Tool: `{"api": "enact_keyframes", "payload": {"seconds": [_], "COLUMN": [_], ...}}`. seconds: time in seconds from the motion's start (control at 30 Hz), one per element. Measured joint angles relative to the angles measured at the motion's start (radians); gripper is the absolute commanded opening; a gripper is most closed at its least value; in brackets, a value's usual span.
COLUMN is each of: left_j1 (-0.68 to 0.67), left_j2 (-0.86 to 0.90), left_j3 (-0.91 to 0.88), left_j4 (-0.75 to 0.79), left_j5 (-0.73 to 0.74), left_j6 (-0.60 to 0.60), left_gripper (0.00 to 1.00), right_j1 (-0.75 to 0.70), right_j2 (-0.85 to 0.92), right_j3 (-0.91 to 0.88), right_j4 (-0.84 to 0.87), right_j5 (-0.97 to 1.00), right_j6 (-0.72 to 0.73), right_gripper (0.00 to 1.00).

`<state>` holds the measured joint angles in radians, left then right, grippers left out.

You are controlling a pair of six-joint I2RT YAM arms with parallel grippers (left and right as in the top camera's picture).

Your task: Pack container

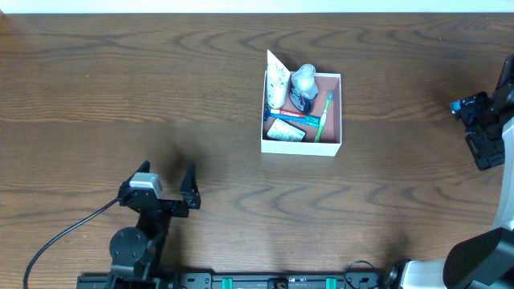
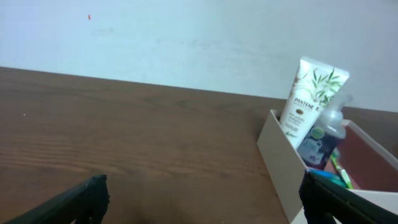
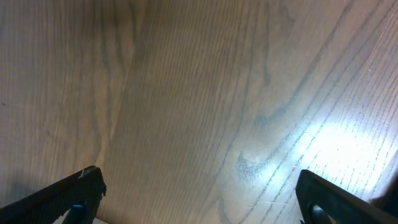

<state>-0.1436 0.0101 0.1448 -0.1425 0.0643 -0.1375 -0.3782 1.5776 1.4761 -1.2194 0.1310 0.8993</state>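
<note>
The container [image 1: 329, 146] is a square shallow box with white walls and a pink-brown inside, at the table's middle back. It holds a white tube [image 1: 277, 80], a clear bottle [image 1: 303, 80], a green toothbrush [image 1: 324, 116] and a small green-and-white box [image 1: 286, 129]. In the left wrist view the container [image 2: 280, 158] sits at right with the tube [image 2: 311, 93] upright in it. My left gripper [image 1: 170, 181] is open and empty at the front left, well away from the container. My right gripper [image 1: 480, 124] is open and empty at the far right edge, over bare wood [image 3: 199, 112].
The dark wooden table [image 1: 120, 88] stretches all round the container. A black cable [image 1: 56, 237] runs from the left arm's wrist towards the front left corner. A pale wall [image 2: 186, 37] lies behind the table.
</note>
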Motion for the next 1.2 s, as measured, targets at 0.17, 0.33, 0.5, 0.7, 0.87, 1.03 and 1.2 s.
{"api": "enact_keyframes", "payload": {"seconds": [0.17,0.33,0.5,0.7,0.87,1.03,1.2], "left_j1": [0.0,0.0,0.023,0.046,0.066,0.092,0.092], "left_j2": [0.0,0.0,0.0,0.0,0.0,0.0,0.0], "left_j3": [-0.071,-0.116,-0.116,-0.116,-0.116,-0.116,-0.116], "left_j4": [0.048,0.106,0.106,0.103,0.103,0.102,0.102], "left_j5": [0.008,0.015,0.016,0.016,0.016,0.015,0.016], "left_j6": [0.0,0.0,0.0,0.0,0.0,0.0,0.0], "left_gripper": [0.98,0.98,0.98,0.98,0.98,0.98,0.98], "right_j1": [0.0,0.0,0.0,0.0,0.0,0.0,0.0], "right_j2": [0.0,0.0,0.0,0.0,0.0,0.0,0.0], "right_j3": [0.0,0.0,0.0,0.0,0.0,0.0,0.0], "right_j4": [0.0,0.0,0.0,0.0,0.0,0.0,0.0], "right_j5": [0.0,0.0,0.0,0.0,0.0,0.0,0.0], "right_j6": [0.0,0.0,0.0,0.0,0.0,0.0,0.0], "right_gripper": [0.99,0.99,0.99,0.99,0.99,0.99,0.99]}}
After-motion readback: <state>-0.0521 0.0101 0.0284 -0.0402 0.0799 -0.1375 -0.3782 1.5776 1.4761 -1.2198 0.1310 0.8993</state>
